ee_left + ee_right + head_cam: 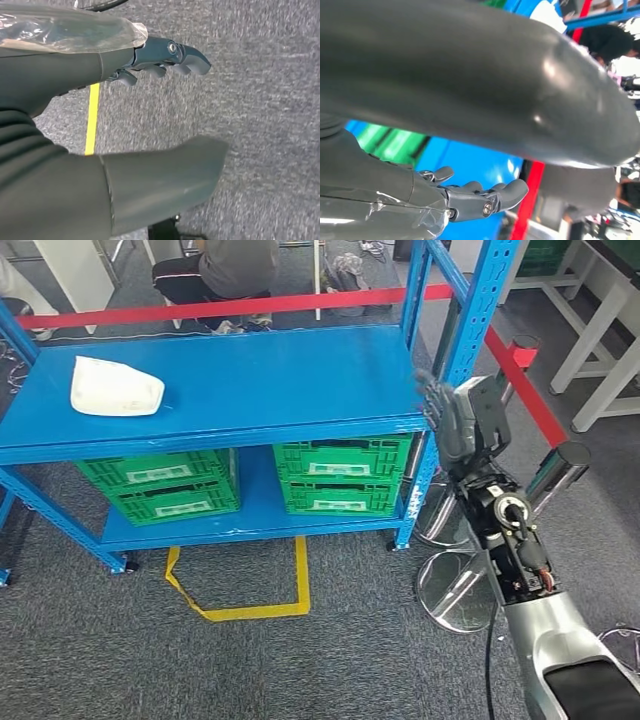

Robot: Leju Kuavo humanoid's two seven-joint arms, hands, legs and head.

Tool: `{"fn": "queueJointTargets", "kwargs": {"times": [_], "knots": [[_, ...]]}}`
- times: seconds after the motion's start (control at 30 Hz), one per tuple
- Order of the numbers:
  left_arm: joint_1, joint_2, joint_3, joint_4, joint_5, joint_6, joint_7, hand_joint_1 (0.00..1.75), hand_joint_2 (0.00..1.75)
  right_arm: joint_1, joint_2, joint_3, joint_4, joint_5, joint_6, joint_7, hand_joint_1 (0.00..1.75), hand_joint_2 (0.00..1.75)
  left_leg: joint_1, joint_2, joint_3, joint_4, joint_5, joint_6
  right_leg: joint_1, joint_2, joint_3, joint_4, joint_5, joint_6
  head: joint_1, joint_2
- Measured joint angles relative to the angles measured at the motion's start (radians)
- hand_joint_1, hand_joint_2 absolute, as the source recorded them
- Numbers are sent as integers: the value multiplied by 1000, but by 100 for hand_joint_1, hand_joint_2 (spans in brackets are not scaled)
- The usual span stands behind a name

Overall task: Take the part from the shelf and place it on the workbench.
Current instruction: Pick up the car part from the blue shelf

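Observation:
A white moulded part (115, 388) lies on the left of the blue shelf's top board (272, 380). My right hand (453, 418) is raised beside the shelf's right front post, far to the right of the part, with nothing in it and its fingers (486, 196) stretched out, apart from the thumb (501, 85). My left hand (113, 130) hangs over grey carpet, with straight fingers (170, 52) set apart from the thumb and nothing held.
Green crates (162, 487) (341, 473) stand on the lower shelf. Yellow tape (249, 595) marks the carpet in front. Red barrier belts (226, 308) on stanchions (555, 475) run behind and to the right. A seated person (226, 270) is behind the shelf. White tables (604, 320) stand at the far right.

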Motion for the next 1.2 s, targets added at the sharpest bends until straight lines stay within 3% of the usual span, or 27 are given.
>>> {"fn": "queueJointTargets", "kwargs": {"times": [0.43,0.67,1.2], "knots": [[-5,-4,0,0,-4,-15,10,0,0,-16,-51,-47,-135,58,24,22,0,0,0,0,0,0,0,0,0,0,0,0,0,0,0,0],[-6,-6,0,0,-5,-31,17,0,0,-69,-68,-47,-215,95,61,76,0,0,0,0,0,0,0,0,0,0,0,0,0,0,0,0],[-13,-12,-1,0,-15,-32,25,0,0,-119,-84,-46,-167,27,97,44,0,0,0,0,0,0,0,0,1,0,0,0,0,0,0,0]]}}
